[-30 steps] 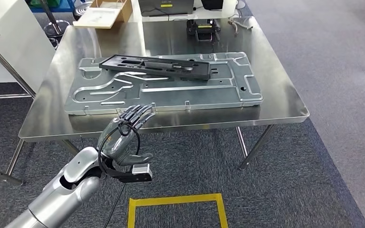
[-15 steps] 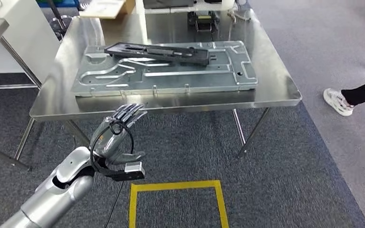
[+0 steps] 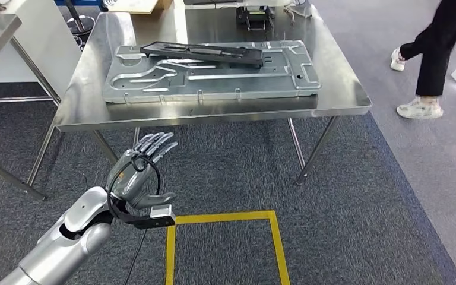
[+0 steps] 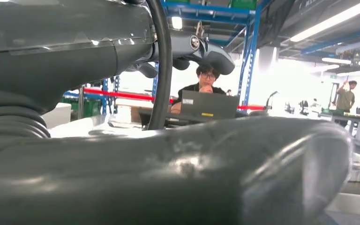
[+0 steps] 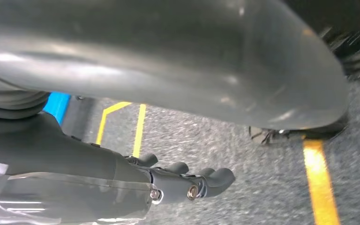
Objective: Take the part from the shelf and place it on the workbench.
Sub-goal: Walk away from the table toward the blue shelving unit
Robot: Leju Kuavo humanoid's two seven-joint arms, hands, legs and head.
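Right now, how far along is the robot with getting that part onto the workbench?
Done, by the look of it: the black part lies on the grey metal plate on the steel workbench. In hand: nothing; the left robot hand is empty with fingers spread, short of the workbench edge, and the right robot hand hangs over the carpet. Left: nothing I can see.

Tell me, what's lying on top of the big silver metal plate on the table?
A long black part lies on the big silver metal plate. It hides the strip beneath it.
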